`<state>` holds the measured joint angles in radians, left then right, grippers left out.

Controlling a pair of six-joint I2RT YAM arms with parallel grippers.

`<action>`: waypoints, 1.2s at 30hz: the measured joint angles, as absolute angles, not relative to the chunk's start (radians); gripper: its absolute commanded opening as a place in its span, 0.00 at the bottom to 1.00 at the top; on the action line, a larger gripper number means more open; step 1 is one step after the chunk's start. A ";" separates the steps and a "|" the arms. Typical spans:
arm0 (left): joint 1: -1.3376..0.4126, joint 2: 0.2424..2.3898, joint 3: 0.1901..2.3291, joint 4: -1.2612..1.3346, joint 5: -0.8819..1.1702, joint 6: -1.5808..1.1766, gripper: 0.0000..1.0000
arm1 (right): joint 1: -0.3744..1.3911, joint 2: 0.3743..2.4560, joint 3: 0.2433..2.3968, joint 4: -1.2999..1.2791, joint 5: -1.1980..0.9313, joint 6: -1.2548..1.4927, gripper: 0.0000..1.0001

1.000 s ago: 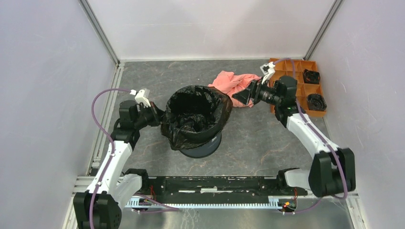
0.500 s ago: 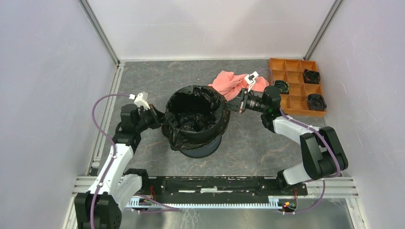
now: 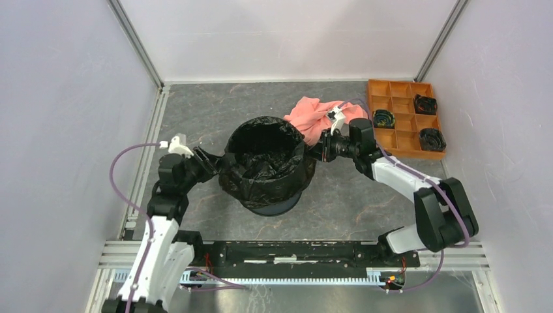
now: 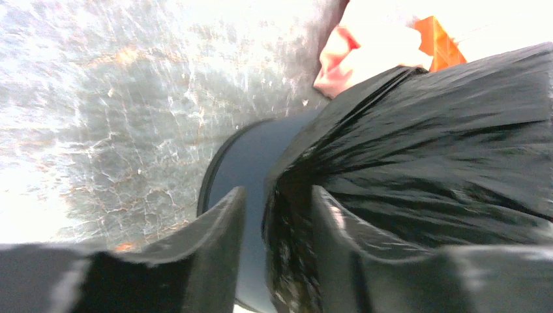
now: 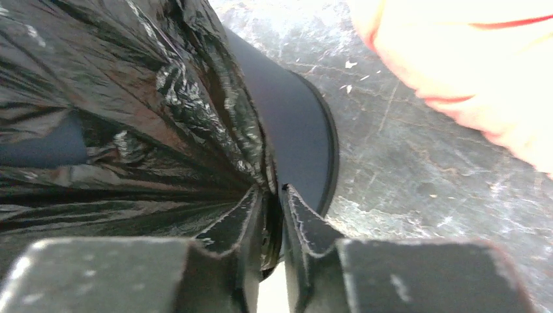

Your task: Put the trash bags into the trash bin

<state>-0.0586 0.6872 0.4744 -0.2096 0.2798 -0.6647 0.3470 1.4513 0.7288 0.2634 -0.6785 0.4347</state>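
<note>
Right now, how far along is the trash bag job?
Done: the black trash bag lines the navy bin, its mouth draped over the rim. In hand: right gripper pinches the bag's edge; left gripper stands open around a fold. Left: letting go.

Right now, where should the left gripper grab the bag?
Grab the bag by its hanging skirt, on the left side of the bin, coming in sideways from the left. The plastic bunches into thin folds there, one lying between the open fingers of the left gripper. The right gripper pinches the opposite side.
</note>
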 measured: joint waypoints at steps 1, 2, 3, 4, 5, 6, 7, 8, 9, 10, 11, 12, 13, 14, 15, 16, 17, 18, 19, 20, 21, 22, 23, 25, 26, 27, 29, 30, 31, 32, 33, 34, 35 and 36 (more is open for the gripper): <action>-0.059 0.661 0.487 -0.235 0.260 -0.667 0.72 | 0.353 1.438 0.743 0.226 -0.658 0.408 0.33; -0.059 0.618 0.511 -0.281 0.235 -0.679 0.76 | 0.357 1.419 0.759 0.188 -0.633 0.381 0.37; -0.059 0.583 0.532 -0.317 0.211 -0.690 0.78 | 0.358 1.404 0.770 0.164 -0.614 0.364 0.41; -0.059 0.548 0.557 -0.359 0.186 -0.704 0.78 | 0.358 1.384 0.785 0.134 -0.590 0.339 0.45; -0.059 0.516 0.580 -0.398 0.171 -0.721 0.78 | 0.358 1.364 0.797 0.110 -0.567 0.318 0.49; -0.059 0.485 0.602 -0.440 0.153 -0.737 0.78 | 0.358 1.345 0.806 0.089 -0.546 0.300 0.52; -0.059 0.453 0.621 -0.484 0.138 -0.756 0.77 | 0.358 1.327 0.812 0.073 -0.528 0.283 0.53; -0.059 0.426 0.638 -0.525 0.131 -0.773 0.77 | 0.358 1.314 0.815 0.064 -0.514 0.274 0.54; -0.059 0.403 0.654 -0.567 0.124 -0.791 0.76 | 0.358 1.303 0.818 0.055 -0.506 0.263 0.55; -0.059 0.389 0.666 -0.605 0.121 -0.808 0.75 | 0.358 1.294 0.819 0.044 -0.493 0.253 0.55; -0.059 0.378 0.679 -0.651 0.121 -0.824 0.75 | 0.358 1.289 0.819 0.036 -0.489 0.245 0.56; -0.059 0.371 0.692 -0.694 0.121 -0.839 0.75 | 0.358 1.288 0.819 0.030 -0.486 0.237 0.57; -0.059 0.366 0.706 -0.739 0.121 -0.850 0.74 | 0.358 1.288 0.819 0.023 -0.485 0.233 0.58; -0.059 0.362 0.719 -0.779 0.125 -0.859 0.73 | 0.358 1.288 0.819 0.015 -0.484 0.230 0.58; -0.059 0.358 0.728 -0.809 0.133 -0.867 0.72 | 0.358 1.288 0.819 0.007 -0.484 0.227 0.60; -0.059 0.350 0.742 -0.854 0.154 -0.876 0.73 | 0.358 1.287 0.819 0.003 -0.484 0.226 0.63; -0.059 0.349 0.744 -0.862 0.160 -0.877 0.73 | 0.358 1.287 0.819 -0.001 -0.484 0.225 0.65; -0.059 0.348 0.746 -0.876 0.175 -0.881 0.74 | 0.359 1.285 0.819 -0.006 -0.484 0.224 0.65; -0.059 0.348 0.746 -0.889 0.196 -0.883 0.75 | 0.360 1.283 0.819 -0.009 -0.484 0.224 0.66; -0.059 0.349 0.744 -0.894 0.216 -0.883 0.75 | 0.363 1.279 0.819 -0.014 -0.484 0.223 0.66; -0.059 0.348 0.736 -0.885 0.247 -0.883 0.75 | 0.366 1.274 0.819 -0.022 -0.484 0.222 0.66; -0.059 0.348 0.722 -0.870 0.279 -0.884 0.75 | 0.372 1.268 0.819 -0.028 -0.484 0.222 0.67; -0.059 0.348 0.698 -0.845 0.316 -0.885 0.73 | 0.378 1.263 0.819 -0.034 -0.485 0.222 0.67; -0.059 0.348 0.644 -0.802 0.372 -0.886 0.66 | 0.389 1.256 0.819 -0.041 -0.491 0.223 0.67; -0.059 0.348 0.610 -0.781 0.394 -0.887 0.61 | 0.396 1.252 0.819 -0.042 -0.495 0.223 0.68; -0.059 0.346 0.579 -0.765 0.406 -0.889 0.55 | 0.402 1.247 0.818 -0.044 -0.499 0.225 0.68; -0.059 0.336 0.502 -0.722 0.426 -0.908 0.44 | 0.412 1.232 0.812 -0.047 -0.504 0.226 0.68; -0.059 0.329 0.467 -0.699 0.432 -0.921 0.39 | 0.414 1.220 0.805 -0.049 -0.506 0.226 0.68; -0.059 0.323 0.424 -0.670 0.442 -0.935 0.35 | 0.418 1.206 0.797 -0.060 -0.507 0.224 0.69; -0.059 0.319 0.387 -0.641 0.451 -0.948 0.32 | 0.419 1.193 0.791 -0.070 -0.509 0.222 0.69; -0.059 0.316 0.356 -0.617 0.454 -0.961 0.28 | 0.419 1.181 0.783 -0.078 -0.512 0.221 0.69; -0.059 0.315 0.315 -0.580 0.456 -0.978 0.26 | 0.419 1.168 0.772 -0.084 -0.516 0.221 0.70; -0.059 0.316 0.280 -0.547 0.456 -0.993 0.24 | 0.419 1.156 0.762 -0.089 -0.519 0.222 0.70; -0.059 0.316 0.252 -0.518 0.456 -1.004 0.22 | 0.419 1.141 0.748 -0.092 -0.524 0.223 0.70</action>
<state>-0.0593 0.3164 0.2520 -0.5179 0.4561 -1.0039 0.4191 1.1412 0.7475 -0.0917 -0.5243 0.2226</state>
